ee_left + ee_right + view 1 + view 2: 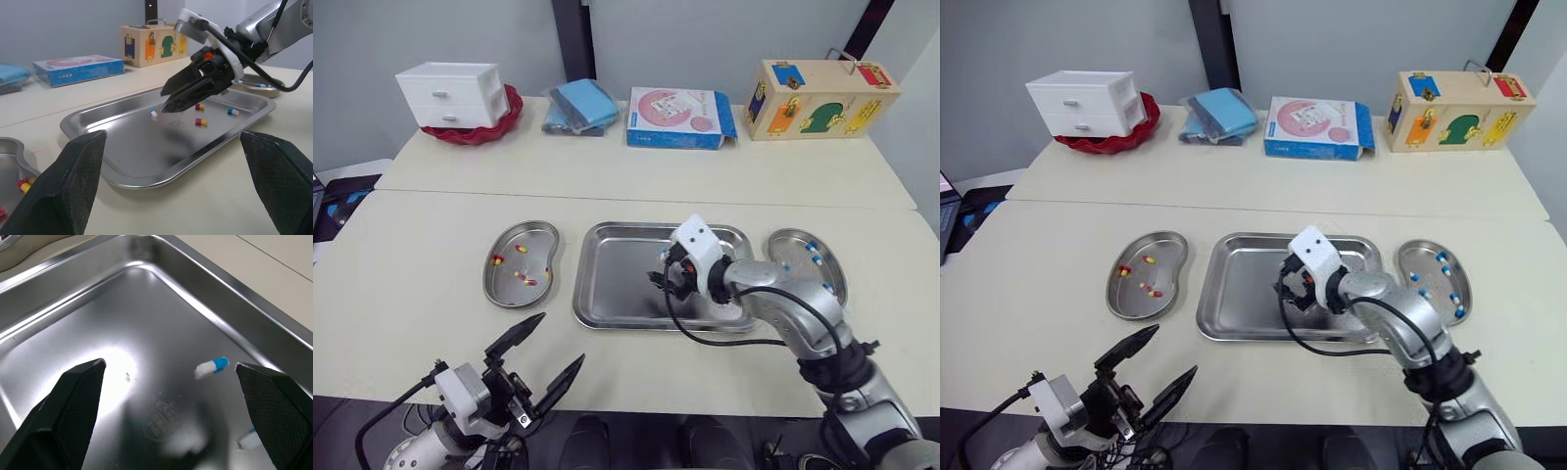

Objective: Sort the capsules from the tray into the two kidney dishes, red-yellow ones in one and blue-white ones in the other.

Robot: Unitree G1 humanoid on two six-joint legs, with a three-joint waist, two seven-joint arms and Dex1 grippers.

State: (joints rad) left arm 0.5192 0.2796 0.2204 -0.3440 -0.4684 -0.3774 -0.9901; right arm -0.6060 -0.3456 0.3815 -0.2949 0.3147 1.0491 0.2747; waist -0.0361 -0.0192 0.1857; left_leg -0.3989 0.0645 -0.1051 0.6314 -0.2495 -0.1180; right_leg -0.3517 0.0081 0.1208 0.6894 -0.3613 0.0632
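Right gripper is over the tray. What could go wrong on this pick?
1. The blue-white capsule lies off-centre between the fingers of the open right gripper, nearer one; closing may flick it across the smooth tray.
2. Red-yellow capsules lie close by; a sweep could knock them.

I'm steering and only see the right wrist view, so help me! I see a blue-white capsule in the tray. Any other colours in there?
Observer: Yes, two red-yellow capsules lie in the tray too.
Operator: Where do blue ones go?
Observer: The right dish already holds blue-white capsules.
Operator: And the red ones?
Observer: The left dish holds a few red-yellow ones.
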